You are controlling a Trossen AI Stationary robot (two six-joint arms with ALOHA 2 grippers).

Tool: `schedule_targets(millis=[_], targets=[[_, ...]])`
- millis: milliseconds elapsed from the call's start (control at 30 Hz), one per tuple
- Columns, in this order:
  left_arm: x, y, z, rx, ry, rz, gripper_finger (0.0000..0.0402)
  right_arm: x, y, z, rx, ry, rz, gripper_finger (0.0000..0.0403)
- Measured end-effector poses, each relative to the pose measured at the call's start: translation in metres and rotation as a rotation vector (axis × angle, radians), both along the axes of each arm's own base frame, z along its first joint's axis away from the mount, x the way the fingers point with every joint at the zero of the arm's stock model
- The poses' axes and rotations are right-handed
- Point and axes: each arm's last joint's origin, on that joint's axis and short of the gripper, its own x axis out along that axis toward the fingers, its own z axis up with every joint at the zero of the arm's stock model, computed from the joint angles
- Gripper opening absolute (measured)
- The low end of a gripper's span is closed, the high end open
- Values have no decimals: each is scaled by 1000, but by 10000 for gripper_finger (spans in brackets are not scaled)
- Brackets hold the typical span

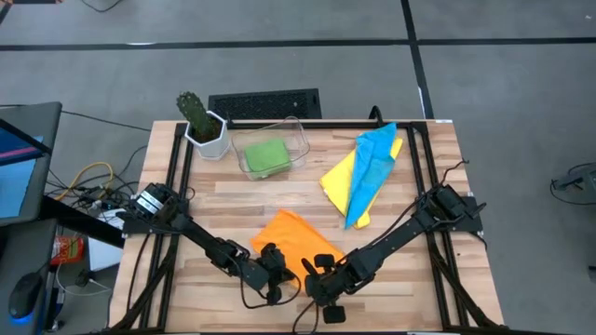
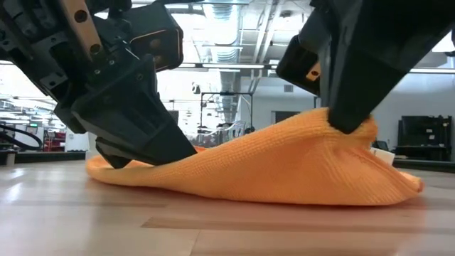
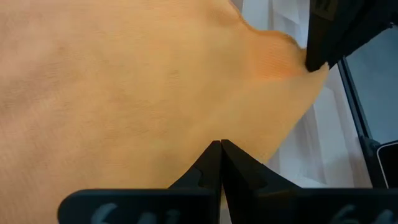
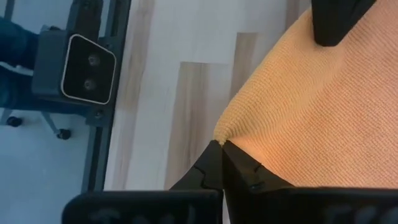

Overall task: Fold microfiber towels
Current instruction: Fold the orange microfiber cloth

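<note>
The orange towel (image 1: 293,237) lies near the table's front middle, with both grippers at its near edge. My left gripper (image 1: 273,268) is shut at the towel's left end (image 2: 103,167), low over the wood. My right gripper (image 1: 321,272) is shut on the towel's right end, which stands up as a peak (image 2: 352,128). Between the two ends the towel (image 2: 270,171) sags onto the table. A green towel (image 1: 267,156) rests in a clear bin. At the far right a blue towel (image 1: 371,163) lies over a yellow one (image 1: 337,179). My left gripper has its shut fingertips (image 3: 219,155) on the orange towel's left end (image 3: 186,134), slanting down from the table's left. The fingers hide the contact itself, so I cannot tell edge or layers. That end sits just above the table. My right gripper pinches the towel's edge at its near right corner (image 4: 225,132) between its two fingertips, slanting steeply down from the table's right. The cloth puckers at the fingers and is drawn up into a peak. The towel slopes down from there onto the table.
A cactus in a white pot (image 1: 202,126) and the clear bin (image 1: 300,140) stand at the far left and middle. A dark grille (image 1: 265,102) lies behind them. A small camera (image 4: 87,68) sits at the table's near edge. Bare wood (image 1: 233,200) shows left of the orange towel.
</note>
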Motion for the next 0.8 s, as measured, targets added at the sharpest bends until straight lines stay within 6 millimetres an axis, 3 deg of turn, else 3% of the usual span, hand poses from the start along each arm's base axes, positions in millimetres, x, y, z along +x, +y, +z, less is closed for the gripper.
schedule_targets(millis=[133, 400, 800], targets=[[2, 3, 0, -5, -1, -6, 0, 1, 1, 2, -1, -2, 17, 23], [3, 4, 0, 0, 6, -27, 0, 15, 2, 26, -16, -106, 117, 20], [2, 4, 5, 24, -2, -69, 0, 35, -30, 29, -57, -151, 111, 21]])
